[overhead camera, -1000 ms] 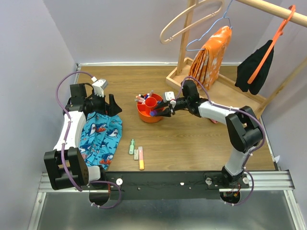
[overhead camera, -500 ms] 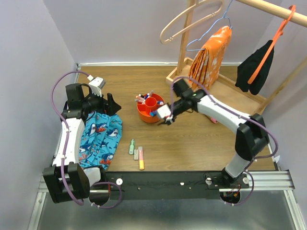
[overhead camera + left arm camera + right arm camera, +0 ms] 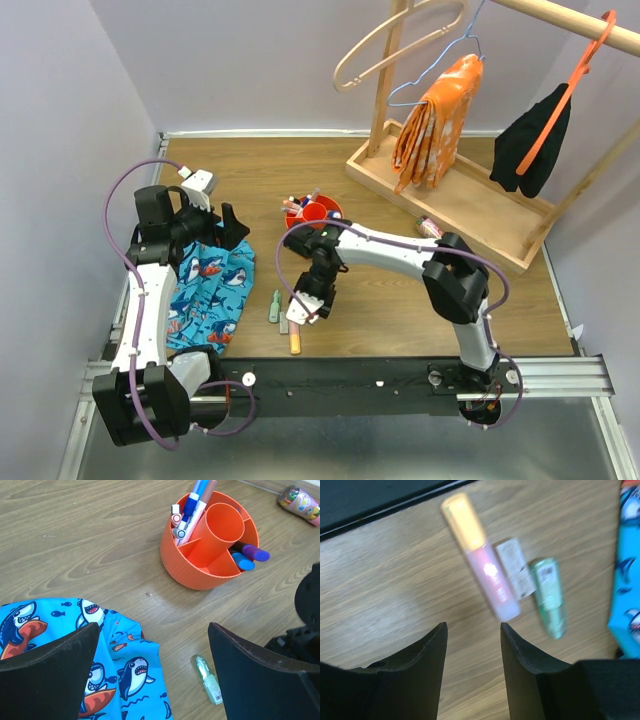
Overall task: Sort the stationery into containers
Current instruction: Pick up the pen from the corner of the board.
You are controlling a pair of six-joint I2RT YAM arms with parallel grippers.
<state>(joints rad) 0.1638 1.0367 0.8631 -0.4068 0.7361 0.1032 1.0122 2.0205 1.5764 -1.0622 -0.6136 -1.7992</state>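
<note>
Both arms are hanging over the wooden table (image 3: pixel 400 300) with jaws apart, and three pieces of stationery are lying loose near its front edge.

The clothes rack base (image 3: pixel 470 205) is sitting at 2 o'clock from the red-orange bowl (image 3: pixel 322 212), and the shark-print cloth (image 3: pixel 205 290) is lying at 8 o'clock from it. The left gripper (image 3: pixel 152 630) is hovering over the cloth's far edge, spread wide and holding nothing. The right gripper (image 3: pixel 472 630) is hovering at 6 o'clock from the bowl, fingers parted and empty, just beside the loose pieces. Blue and white pens (image 3: pixel 192 502) are standing in the bowl's 11 o'clock compartment, and purple and blue markers (image 3: pixel 250 556) are resting at 4 o'clock. On the table, the yellow-capped pink highlighter (image 3: pixel 480 565), the short white piece (image 3: pixel 514 569) and the pale green marker (image 3: pixel 549 597) are lying side by side.
</note>
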